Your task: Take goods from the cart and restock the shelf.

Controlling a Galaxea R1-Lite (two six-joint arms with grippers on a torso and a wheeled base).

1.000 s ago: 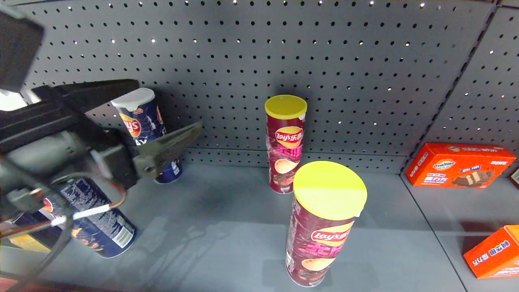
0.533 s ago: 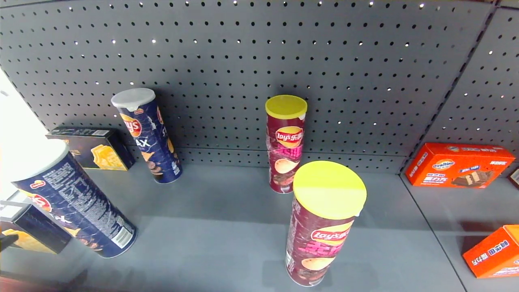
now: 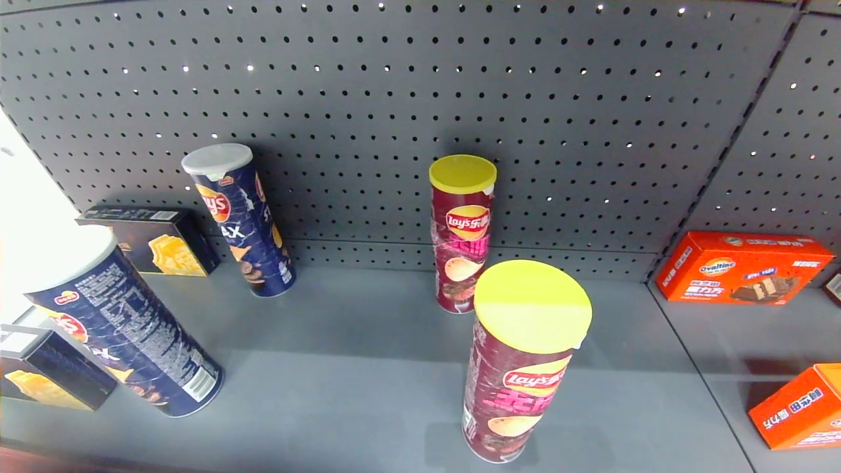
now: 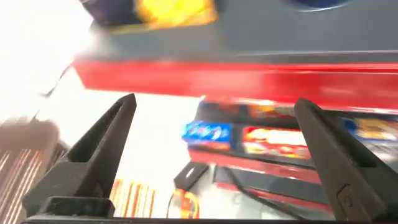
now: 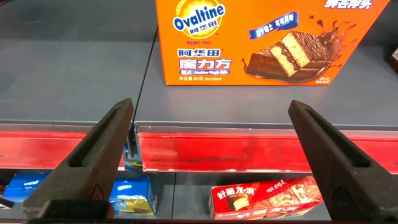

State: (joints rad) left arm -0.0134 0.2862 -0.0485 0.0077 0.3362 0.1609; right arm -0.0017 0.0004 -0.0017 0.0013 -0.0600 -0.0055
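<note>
Left gripper point(image 4: 214, 165): fingers spread wide. Holds nothing. Just ahead of the fingertips, the red edge strip point(image 4: 236, 81) of the shelf point(image 3: 355, 368). Beyond the strip, on the shelf deck, a dark box point(image 4: 168, 9) with a yellow picture, blurred. Also ahead of the gripper, on a lower level, blurred packs point(image 4: 249, 134).

Right gripper point(image 5: 214, 168): likewise parted, empty. Faces the front orange box point(image 5: 261, 40) straight on, framed between the two fingers and well apart from both. Stands upright, that box, near the shelf's front. Nearer the gripper than the box, the red edge strip again. On a lower level, blue packs point(image 5: 134, 193) and a red box point(image 5: 267, 196).

On the shelf in the head view, away from both grippers:
- Front maroon can point(image 3: 522, 368), yellow-lidded, upright near the shelf's front.
- Rear maroon can point(image 3: 462, 236), upright behind it, close to the pegboard point(image 3: 460, 79).
- Toward the left gripper's side, rear blue can point(image 3: 240, 220) by the pegboard and front blue can point(image 3: 125, 322) near the front, both white-lidded.
- Just beside the rear blue can, on its outer side, a rear dark box point(image 3: 151, 240).
- Toward the right gripper's side, rear orange box point(image 3: 742, 266), standing upright close to the pegboard.
</note>
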